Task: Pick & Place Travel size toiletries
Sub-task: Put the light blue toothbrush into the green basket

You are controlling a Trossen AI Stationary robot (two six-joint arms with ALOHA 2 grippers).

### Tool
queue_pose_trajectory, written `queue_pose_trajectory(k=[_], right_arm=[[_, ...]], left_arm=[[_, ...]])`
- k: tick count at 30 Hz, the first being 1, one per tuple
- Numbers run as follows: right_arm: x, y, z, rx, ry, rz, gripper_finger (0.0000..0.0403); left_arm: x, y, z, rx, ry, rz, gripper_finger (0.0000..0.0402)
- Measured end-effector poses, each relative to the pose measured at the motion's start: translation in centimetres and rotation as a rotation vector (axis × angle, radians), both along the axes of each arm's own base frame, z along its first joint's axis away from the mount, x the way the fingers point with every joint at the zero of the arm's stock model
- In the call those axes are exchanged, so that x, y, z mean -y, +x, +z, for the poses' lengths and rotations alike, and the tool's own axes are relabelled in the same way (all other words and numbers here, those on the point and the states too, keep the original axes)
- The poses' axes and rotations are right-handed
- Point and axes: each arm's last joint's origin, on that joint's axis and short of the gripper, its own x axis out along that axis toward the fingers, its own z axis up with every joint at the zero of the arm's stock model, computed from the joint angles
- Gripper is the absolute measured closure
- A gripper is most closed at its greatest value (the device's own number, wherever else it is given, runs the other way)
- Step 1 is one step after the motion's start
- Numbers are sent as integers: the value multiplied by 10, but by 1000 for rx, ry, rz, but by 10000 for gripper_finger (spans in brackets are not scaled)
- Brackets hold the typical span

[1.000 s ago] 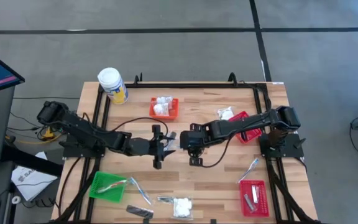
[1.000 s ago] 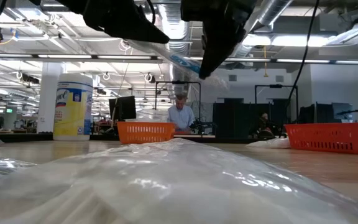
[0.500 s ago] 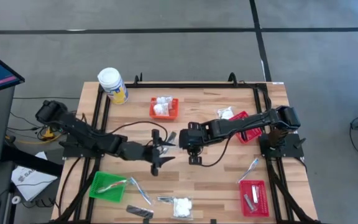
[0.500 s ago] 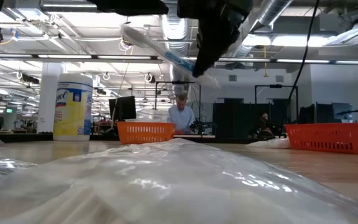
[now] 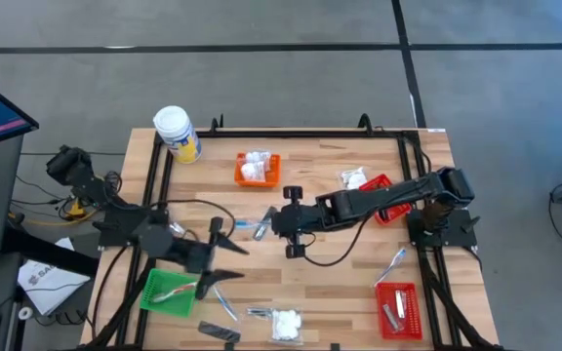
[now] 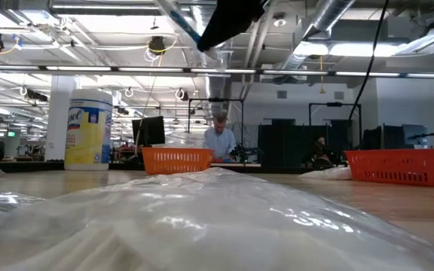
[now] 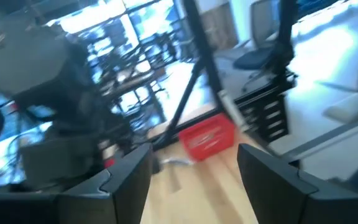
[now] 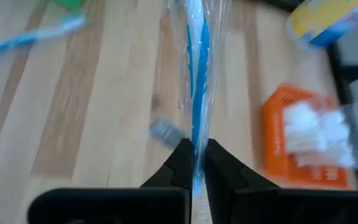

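Note:
My right gripper (image 5: 269,224) hovers over the table's middle, shut on a clear-wrapped blue stick (image 5: 252,230), which also shows in the right wrist view (image 8: 194,81) and in the low view (image 6: 179,13). My left gripper (image 5: 220,261) is open and touches nothing, beside the green basket (image 5: 169,291); its fingers (image 7: 126,180) stand wide apart. More toiletries lie along the near edge: sticks (image 5: 220,297), a white packet (image 5: 284,322) and a dark sachet (image 5: 220,333). Another stick (image 5: 393,261) lies at the right. My right gripper pinches the wrapped stick between its two fingers (image 8: 180,163), at one end of it (image 8: 194,146). The fingers come slanting down from the table's right and lie in line with the stick. It is lifted clear and reaches past the fingertips toward the left.
An orange basket (image 5: 258,169) with white packets sits at the far middle. The yellow-labelled jar (image 5: 177,134) stands at the far left corner. Red baskets lie at the right (image 5: 383,195) and near right (image 5: 398,310). A clear-wrapped packet (image 6: 217,218) fills the low view's foreground.
My left gripper has come away from the stick and drawn back toward the table's left near corner, ending beside the green basket. My right gripper, still shut on the stick, has carried it a little toward the left.

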Motion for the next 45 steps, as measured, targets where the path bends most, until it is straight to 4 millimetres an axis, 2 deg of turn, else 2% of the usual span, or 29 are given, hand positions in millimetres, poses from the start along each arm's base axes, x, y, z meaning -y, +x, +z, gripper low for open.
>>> queue_pose_trajectory(k=[6,10,13,17,21,27,33,38,45], right_arm=[[-4,-2,12,78,-43,-19,393],[-12,-2,27,204,-76,-57,393],[-19,-8,35,279,-80,-17,393],[-25,-17,35,352,-67,22,393],[-28,-31,47,505,-44,100,393],[-38,-29,44,617,97,331,393],[-34,-18,36,645,88,315,393],[-27,-12,34,657,169,317,391],[-13,-3,23,554,254,308,393]], left_arm=[[5,-14,3,17,-14,-52,172],[2,-14,0,3,-18,25,181],[1,-13,0,0,-14,62,192],[-3,-11,0,3,-16,82,206],[-9,-6,-1,4,-25,114,215],[-20,-3,-7,62,-64,161,224],[-21,-4,-6,120,-61,161,230],[-23,-4,-10,130,-65,169,231],[-23,-4,-10,132,-66,170,231]])
